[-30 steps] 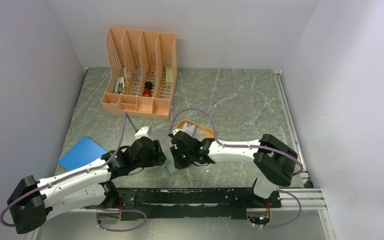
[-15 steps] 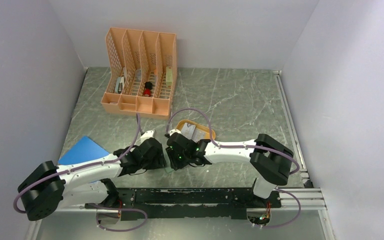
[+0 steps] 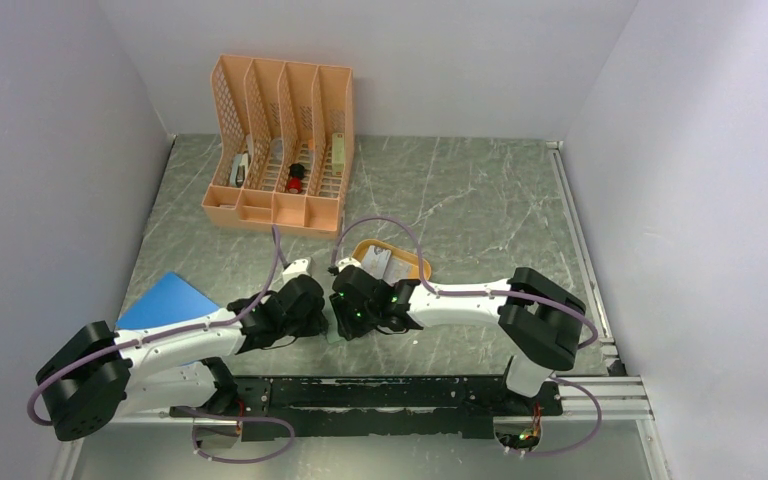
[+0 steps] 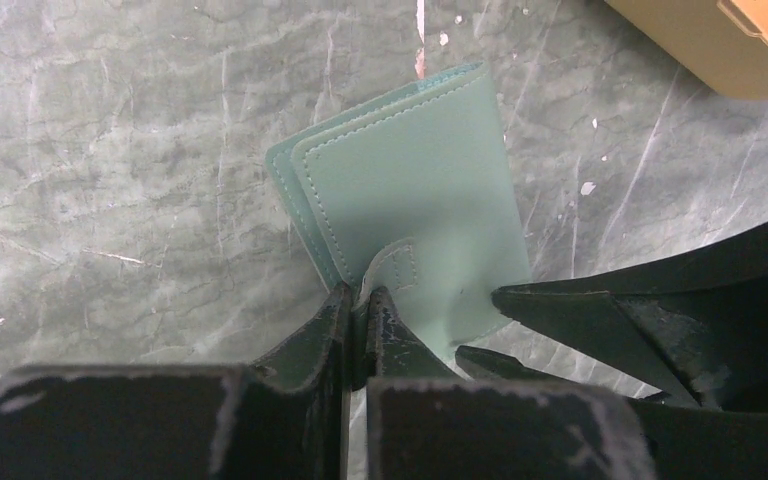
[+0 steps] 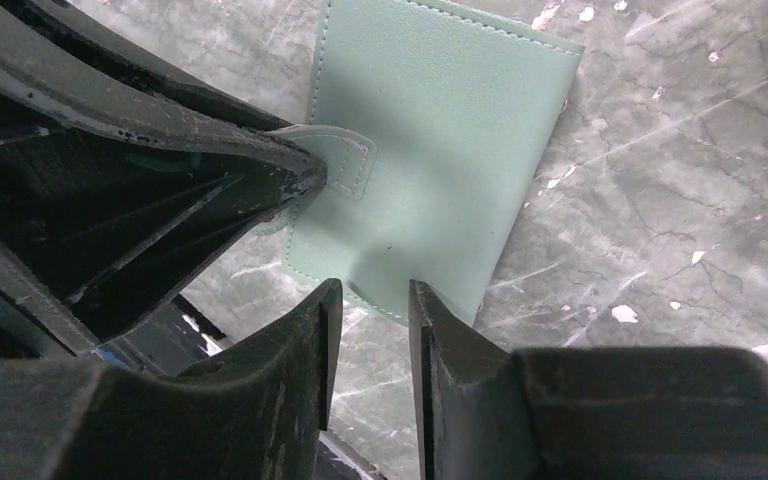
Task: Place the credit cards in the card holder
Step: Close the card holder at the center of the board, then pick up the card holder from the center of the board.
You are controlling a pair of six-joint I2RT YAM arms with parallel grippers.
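1. Opening the thin, pale teal-green folding card holder (image 4: 410, 170) looks to be the step in hand. It lies shut and flat near the front edge of the grey marbled worktop (image 4: 110, 150), about midway along, just in front of the orange oval tray (image 3: 415, 266).
2. Left gripper (image 4: 360, 300) — jaws pinched tight on the holder's small stitched strap tab (image 4: 392, 268).
3. Right gripper (image 5: 370, 300) stands with a narrow gap between its fingers over the holder's near edge, clamping nothing that I can see.
4. To do it well, peel the tab up and back slowly while the right fingers press the lower cover down — otherwise the whole holder may lift off the worktop.
5. Small pale grey-white credit cards (image 3: 384, 266) lie in the tray; the holder's pockets are hidden while it is shut.
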